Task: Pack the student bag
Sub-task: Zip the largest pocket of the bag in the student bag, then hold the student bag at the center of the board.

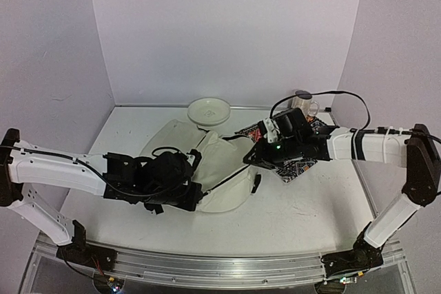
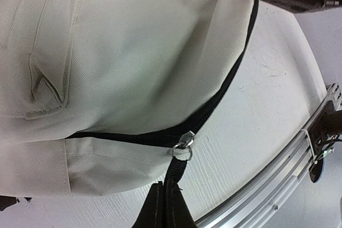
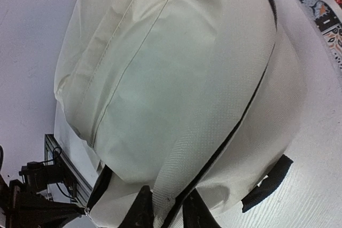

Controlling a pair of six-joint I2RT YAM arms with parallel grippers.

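From above I can't make out either set of fingers. The left hand (image 2: 166, 198) is a dark mass over the student bag (image 1: 224, 163), which lies mid-counter (image 1: 310, 204). Its wrist view shows it pinched tight on the zip pull (image 2: 178, 169). The right hand (image 3: 168, 206) clamps bag fabric at the zipper line. My right arm hides much of the placemat (image 1: 300, 169). A bowl (image 1: 209, 111) sits just beyond the bag.
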